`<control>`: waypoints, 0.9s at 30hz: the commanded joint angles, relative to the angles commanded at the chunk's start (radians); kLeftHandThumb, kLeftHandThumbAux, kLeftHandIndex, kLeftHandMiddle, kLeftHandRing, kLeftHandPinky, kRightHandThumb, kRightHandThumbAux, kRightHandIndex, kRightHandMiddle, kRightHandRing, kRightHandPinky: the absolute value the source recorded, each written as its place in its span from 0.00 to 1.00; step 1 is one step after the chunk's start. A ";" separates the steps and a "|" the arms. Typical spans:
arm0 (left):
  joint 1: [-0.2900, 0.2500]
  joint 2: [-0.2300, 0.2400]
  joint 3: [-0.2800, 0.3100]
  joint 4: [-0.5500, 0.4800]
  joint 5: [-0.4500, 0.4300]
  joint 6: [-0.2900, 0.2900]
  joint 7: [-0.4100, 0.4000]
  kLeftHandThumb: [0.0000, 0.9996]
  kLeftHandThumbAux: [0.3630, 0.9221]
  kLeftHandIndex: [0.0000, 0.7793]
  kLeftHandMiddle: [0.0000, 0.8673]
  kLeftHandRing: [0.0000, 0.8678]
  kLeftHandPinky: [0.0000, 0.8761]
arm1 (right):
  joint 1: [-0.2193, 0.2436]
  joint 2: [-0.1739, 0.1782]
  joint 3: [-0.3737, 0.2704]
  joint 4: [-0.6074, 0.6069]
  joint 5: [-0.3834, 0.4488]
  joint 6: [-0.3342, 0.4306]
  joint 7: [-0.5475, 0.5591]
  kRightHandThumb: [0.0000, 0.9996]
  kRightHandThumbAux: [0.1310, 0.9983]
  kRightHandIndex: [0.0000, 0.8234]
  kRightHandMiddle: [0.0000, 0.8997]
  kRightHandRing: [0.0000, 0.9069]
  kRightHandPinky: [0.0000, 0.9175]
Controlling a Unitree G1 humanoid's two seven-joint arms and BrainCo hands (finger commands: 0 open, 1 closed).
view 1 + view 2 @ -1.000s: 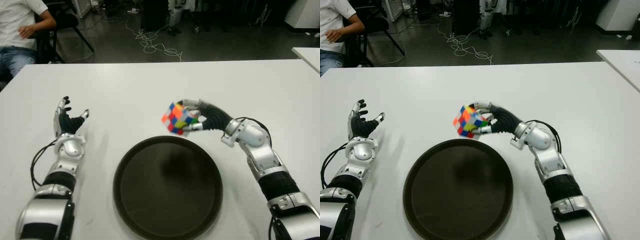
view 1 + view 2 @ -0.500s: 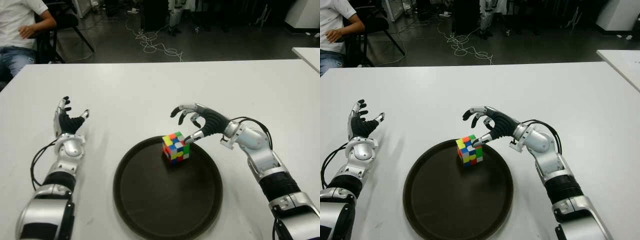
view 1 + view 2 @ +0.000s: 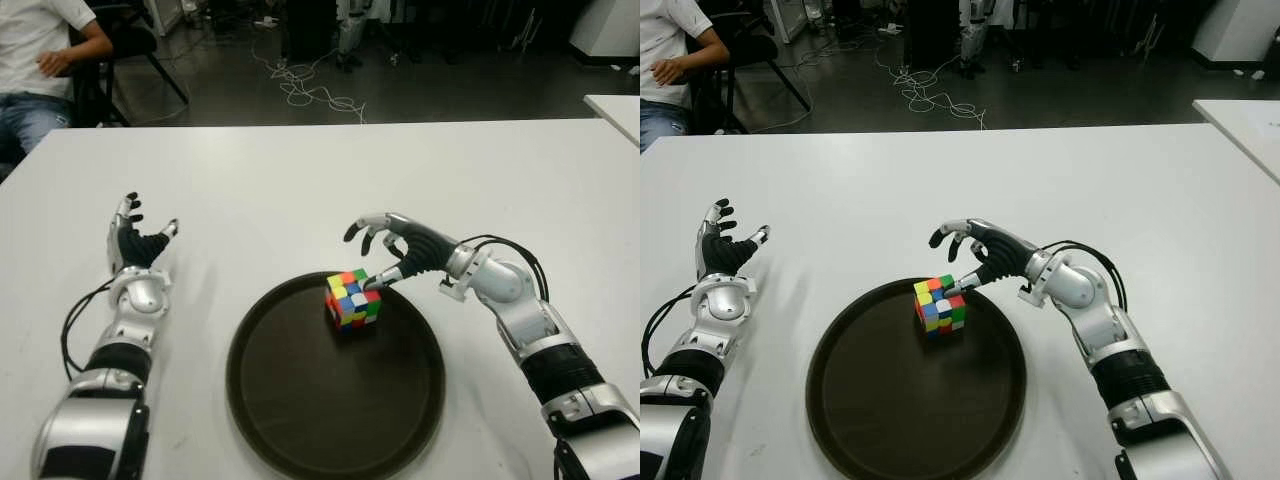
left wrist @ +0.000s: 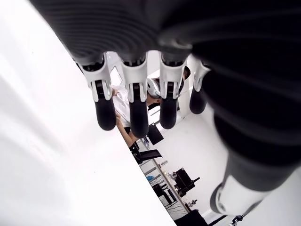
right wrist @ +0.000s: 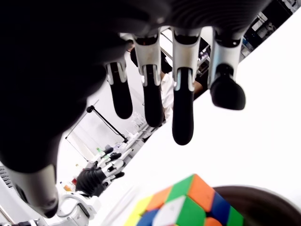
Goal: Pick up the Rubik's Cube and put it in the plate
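Observation:
The Rubik's Cube (image 3: 352, 298) lies inside the dark round plate (image 3: 300, 400), near its far rim, slightly tilted. My right hand (image 3: 385, 250) hovers just right of and behind the cube with its fingers spread and nothing in them; its thumb tip is close to the cube's top corner, and I cannot tell whether it touches. In the right wrist view the cube (image 5: 188, 205) sits below the open fingers (image 5: 182, 117). My left hand (image 3: 137, 235) shows at the left of the white table, fingers spread, well away from the plate.
The white table (image 3: 300, 170) spreads wide behind the plate. A seated person (image 3: 40, 60) is at the far left beyond the table's edge. Cables (image 3: 310, 90) lie on the floor behind. Another white table's corner (image 3: 615, 105) is at the far right.
A second ago my right hand held the cube above the plate's far rim. It let go, the cube dropped into the plate and settled, and the fingers opened.

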 joint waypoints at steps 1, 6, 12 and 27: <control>0.000 0.000 0.000 0.000 0.000 0.001 0.000 0.20 0.70 0.14 0.20 0.21 0.23 | -0.001 0.001 0.000 0.004 0.007 -0.003 0.008 0.00 0.63 0.71 0.86 0.91 0.89; 0.000 -0.002 0.005 0.003 -0.007 -0.015 -0.003 0.22 0.71 0.15 0.20 0.21 0.23 | -0.010 0.005 -0.003 0.037 0.060 -0.028 0.071 0.00 0.64 0.71 0.87 0.91 0.89; -0.001 -0.001 0.006 0.010 -0.008 -0.026 -0.007 0.22 0.71 0.15 0.21 0.22 0.26 | -0.018 0.011 -0.009 0.064 0.092 -0.044 0.105 0.00 0.65 0.73 0.88 0.92 0.89; 0.001 0.003 0.001 0.010 0.000 -0.024 -0.007 0.19 0.71 0.14 0.20 0.22 0.25 | -0.067 0.026 -0.055 0.165 0.102 -0.061 0.048 0.00 0.65 0.70 0.88 0.92 0.90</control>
